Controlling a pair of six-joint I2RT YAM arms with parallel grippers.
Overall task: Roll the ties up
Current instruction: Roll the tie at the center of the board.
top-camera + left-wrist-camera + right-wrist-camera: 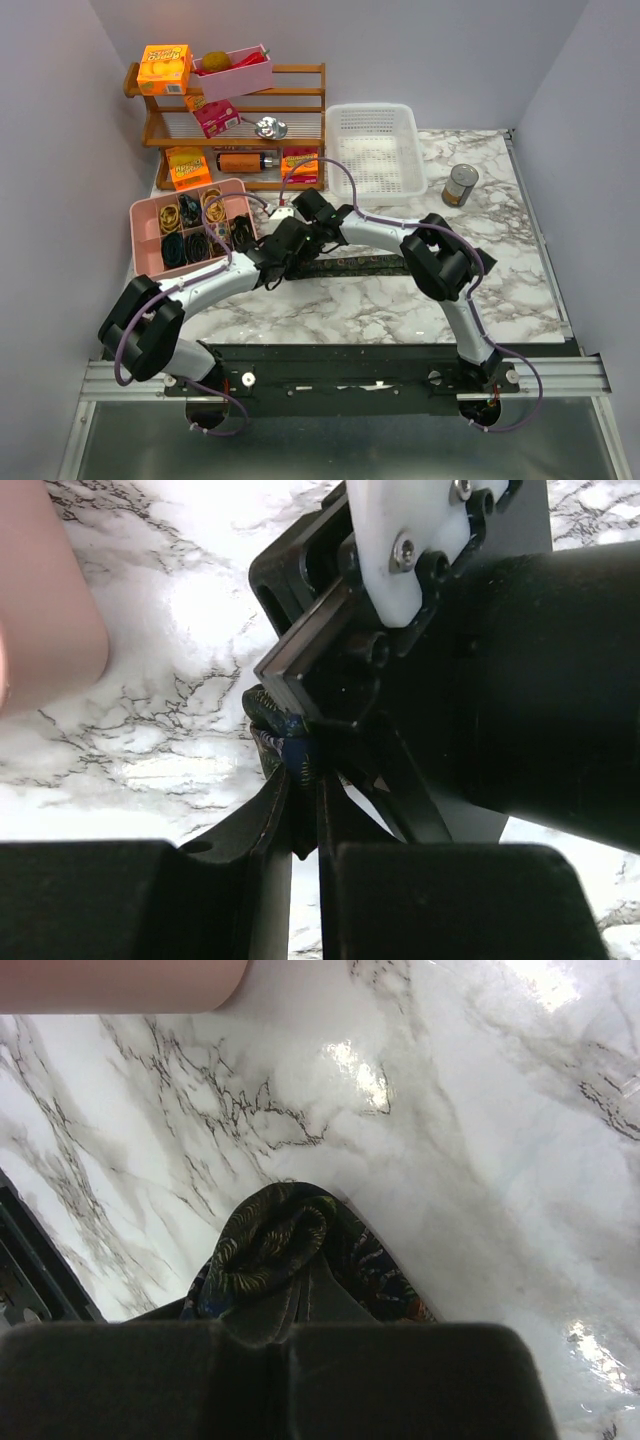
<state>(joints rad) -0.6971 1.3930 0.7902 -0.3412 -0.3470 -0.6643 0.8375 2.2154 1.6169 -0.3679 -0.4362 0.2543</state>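
**Item:** one tie [275, 1245], black fabric with a fine green-gold speckle.

**Hold:** The end of the tie was wound into a small loose coil just ahead of the right gripper [290, 1332]. That gripper's jaws were pressed together on the fabric under the coil. The left gripper [300, 785] met the same end from the opposite side, its jaws nearly together and pinching a fold of the tie at their tips. The right gripper's black body sat just beyond those tips.

**Remainder:** One flat dark strip lay unrolled on the marble table [400, 310], trailing away from both grippers toward the right arm's side.

**Surroundings:**
- One pink compartment tray [145, 235] stood just beside the left gripper, on its left. It held yellow and black elastic loops, too small to count.
- One white plastic basket [375, 150] sat beyond the right gripper, well apart.
- One tin can [460, 185] stood right of the basket.
- One wooden shelf rack [321, 110] stood beyond the tray, carrying small packets and a pink bin.
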